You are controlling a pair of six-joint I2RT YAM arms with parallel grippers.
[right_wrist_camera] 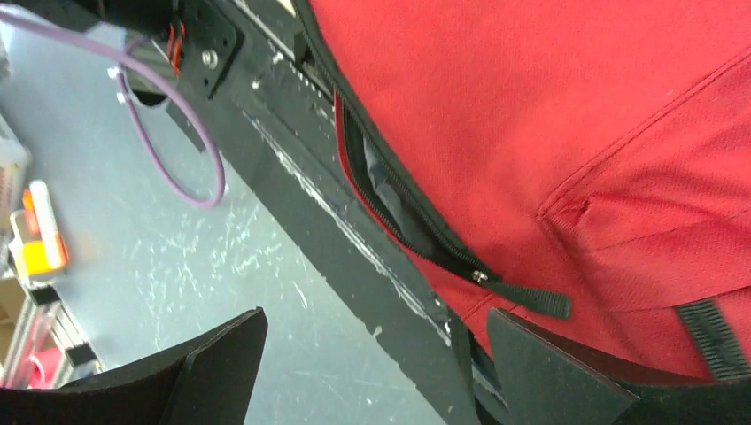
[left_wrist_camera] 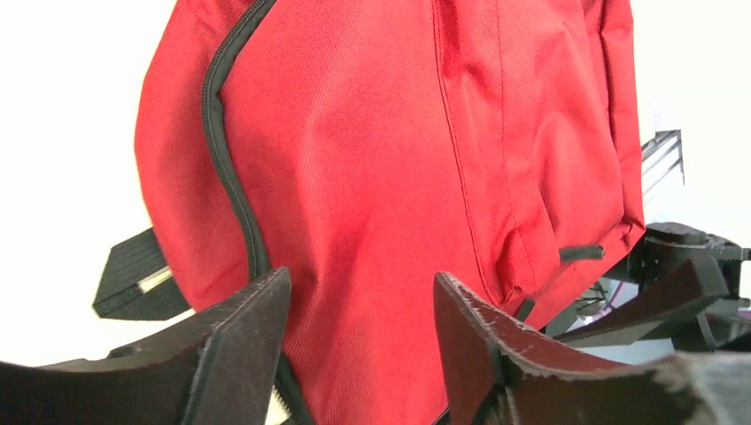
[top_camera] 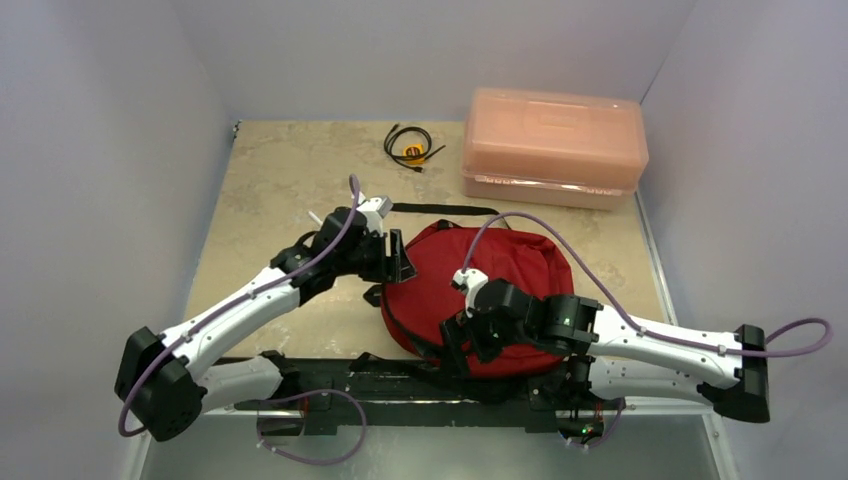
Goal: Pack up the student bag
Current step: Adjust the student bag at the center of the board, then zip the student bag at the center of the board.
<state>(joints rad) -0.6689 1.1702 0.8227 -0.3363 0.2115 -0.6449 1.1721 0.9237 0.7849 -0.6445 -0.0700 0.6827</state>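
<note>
Quick rundown of the setup rn: the student bag (top_camera: 430, 290) is lying flat on the table (top_camera: 290, 170), near-middle, right btwn the two arms and just in front of their base rail (right_wrist_camera: 336, 239).

Left gripper (left_wrist_camera: 359, 279) is up against the bag's left edge. Fingers are partway spread, not pressed together. Its wrist cam is basically all red fabric filling the gap, w/ the bag's black zipper (left_wrist_camera: 232, 177) curving down to the left-hand finger. Can't tell if the pads actually touch the cloth tbh.

Right gripper (right_wrist_camera: 376, 319) sits over the bag's near part, by the near edge, w/ fingers spread wide and nothing btwn them. In its cam the bag is off to the right-hand finger's side. There's a short unzipped slit (right_wrist_camera: 390, 204) w/ grey lining showing, and the pull tab (right_wrist_camera: 522, 297) ends just above that fingertip. The gap itself looks down on the rail and the grey surface past it.

Other stuff: pink box (top_camera: 553, 145) at the far right, a coiled black cable (top_camera: 410, 147) beside it, and a black strap (top_camera: 445, 209) lying flat at the bag's far side.
</note>
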